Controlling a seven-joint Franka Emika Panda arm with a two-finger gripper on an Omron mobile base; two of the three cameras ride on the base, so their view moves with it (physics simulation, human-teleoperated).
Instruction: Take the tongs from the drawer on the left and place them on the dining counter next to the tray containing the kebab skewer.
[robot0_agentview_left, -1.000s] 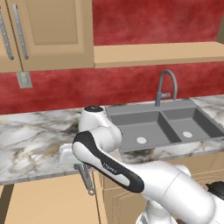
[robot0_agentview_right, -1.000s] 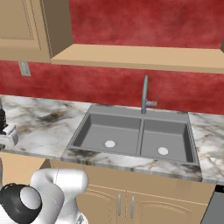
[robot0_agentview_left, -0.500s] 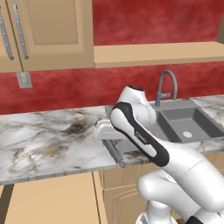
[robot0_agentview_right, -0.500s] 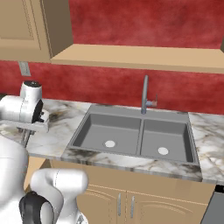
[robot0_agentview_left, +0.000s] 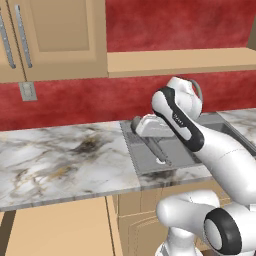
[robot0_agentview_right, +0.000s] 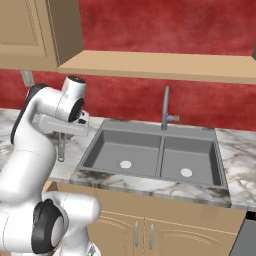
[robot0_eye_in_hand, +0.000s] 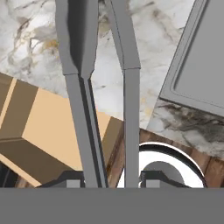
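The slim grey tongs (robot0_agentview_left: 156, 151) hang from my gripper (robot0_agentview_left: 148, 139), which is shut on them near one end. They dangle over the worktop's front edge, left of the sink. From the right base view the gripper (robot0_agentview_right: 61, 136) sits left of the basin and the tongs (robot0_agentview_right: 61, 149) point straight down. In the hand view both long arms of the tongs (robot0_eye_in_hand: 82, 65) run up from between my gripper (robot0_eye_in_hand: 111, 180) over the marble edge. The light-tan drawer (robot0_agentview_left: 55, 227) stands open below the worktop at lower left, and it also shows in the hand view as the drawer (robot0_eye_in_hand: 48, 131).
A grey double sink (robot0_agentview_right: 155, 156) with a faucet (robot0_agentview_right: 165, 107) is set in the marble worktop (robot0_agentview_left: 60, 165). Tan wall cabinets (robot0_agentview_left: 55, 35) and a shelf (robot0_agentview_right: 160, 67) hang above against the red wall. Base cabinet doors (robot0_agentview_right: 145, 232) are below the sink.
The arm has swung right with the tongs, from above the open drawer, across the worktop, to just short of the sink's left rim. The grip has not changed.
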